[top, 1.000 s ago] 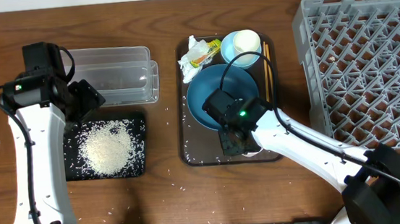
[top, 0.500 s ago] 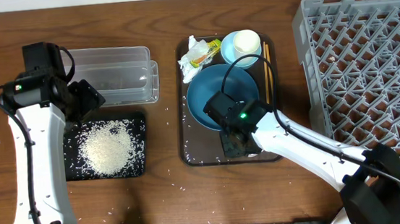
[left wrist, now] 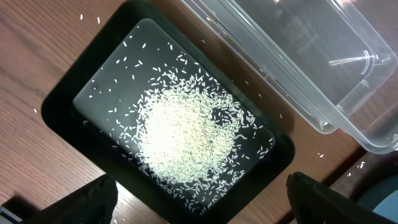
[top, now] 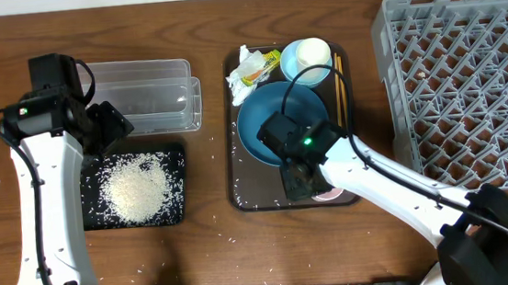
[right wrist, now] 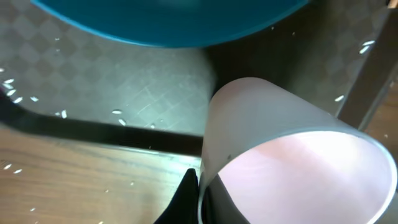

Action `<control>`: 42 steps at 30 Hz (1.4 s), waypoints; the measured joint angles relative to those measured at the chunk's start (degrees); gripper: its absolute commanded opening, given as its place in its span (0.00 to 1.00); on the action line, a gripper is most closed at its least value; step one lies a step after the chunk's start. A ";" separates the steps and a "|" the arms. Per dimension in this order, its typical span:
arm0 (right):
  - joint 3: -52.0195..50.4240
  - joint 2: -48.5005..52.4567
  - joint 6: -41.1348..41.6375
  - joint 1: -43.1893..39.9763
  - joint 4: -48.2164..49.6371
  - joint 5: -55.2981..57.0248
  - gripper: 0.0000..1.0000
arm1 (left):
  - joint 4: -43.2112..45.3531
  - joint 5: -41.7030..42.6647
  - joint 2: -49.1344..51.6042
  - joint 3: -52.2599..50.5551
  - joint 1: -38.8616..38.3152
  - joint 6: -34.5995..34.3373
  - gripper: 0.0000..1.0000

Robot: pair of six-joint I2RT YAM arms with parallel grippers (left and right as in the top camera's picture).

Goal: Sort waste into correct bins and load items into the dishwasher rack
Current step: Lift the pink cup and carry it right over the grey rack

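While left gripper [left wrist: 200,203] gapes wide, right gripper [right wrist: 198,194] pinches the pink cup [right wrist: 280,155].

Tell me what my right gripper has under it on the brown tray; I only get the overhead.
Observer: The right gripper is shut on the rim of a pink cup.
Operator: Describe how the cup sits.
Observer: Tipped, mouth toward the wrist camera; it looks empty.
Operator: Now check the left side.
Observer: The left gripper hangs open over the rice in the black tray.
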 measured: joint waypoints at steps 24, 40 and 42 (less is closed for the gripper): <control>32.06 -0.17 -19.69 -28.37 -19.26 3.15 0.01 | 0.00 0.02 0.00 -0.02 0.00 0.00 0.90; 34.01 -0.39 -44.26 -71.38 -11.56 -31.91 0.01 | 0.00 0.02 0.00 -0.02 0.00 0.00 0.90; 34.01 -0.39 -45.72 -74.97 -10.34 -34.34 0.01 | 0.00 0.02 0.00 -0.04 0.00 0.00 0.90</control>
